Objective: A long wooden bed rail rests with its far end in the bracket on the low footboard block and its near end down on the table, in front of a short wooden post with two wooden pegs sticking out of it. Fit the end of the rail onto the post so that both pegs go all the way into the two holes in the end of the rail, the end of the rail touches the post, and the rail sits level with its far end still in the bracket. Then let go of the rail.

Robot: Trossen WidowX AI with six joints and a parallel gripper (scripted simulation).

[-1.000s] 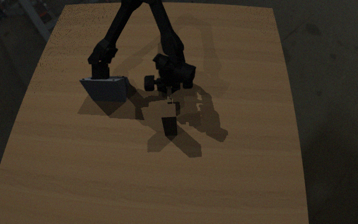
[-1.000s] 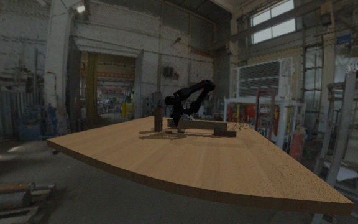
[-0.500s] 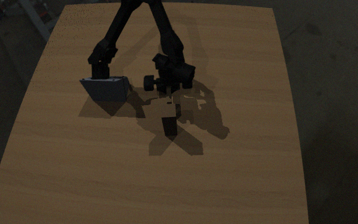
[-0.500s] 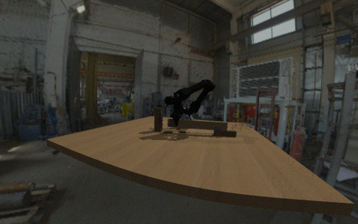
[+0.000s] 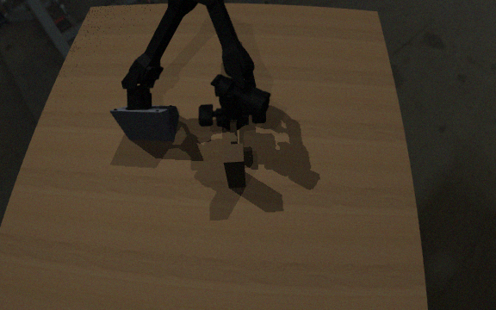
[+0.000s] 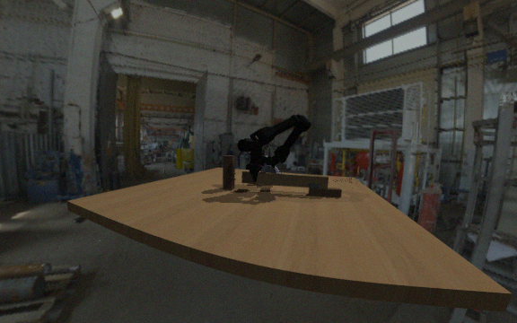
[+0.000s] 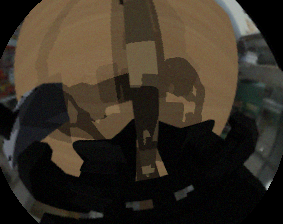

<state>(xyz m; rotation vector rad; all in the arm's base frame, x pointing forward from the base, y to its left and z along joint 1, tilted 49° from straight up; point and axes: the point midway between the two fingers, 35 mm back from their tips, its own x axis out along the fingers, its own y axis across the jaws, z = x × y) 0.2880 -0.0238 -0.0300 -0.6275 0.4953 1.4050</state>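
Your gripper (image 5: pixel 233 129) (image 6: pixel 255 178) is closed on the rail (image 6: pixel 292 178), up off the table (image 5: pixel 317 241) (image 6: pixel 258 229) near the post (image 5: pixel 233 152) (image 6: pixel 228 172). Its far end sits at the footboard block (image 6: pixel 325 192) (you can't see into the bracket).

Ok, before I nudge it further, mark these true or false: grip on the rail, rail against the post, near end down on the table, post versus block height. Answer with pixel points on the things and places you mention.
1. The end effector (image 5: pixel 233 133) (image 6: pixel 255 178) (image 7: pixel 141 120) is shut on the rail (image 5: pixel 233 126) (image 6: pixel 292 179) (image 7: pixel 141 25). True.
2. The rail touches the post (image 5: pixel 234 172) (image 6: pixel 228 172). False: the exterior view shows a gap between them.
3. The rail's near end lies on the table (image 5: pixel 188 258) (image 6: pixel 285 238) (image 7: pixel 92 45). False: it is raised above it.
4. The post stands taller than the block (image 6: pixel 330 193). True.
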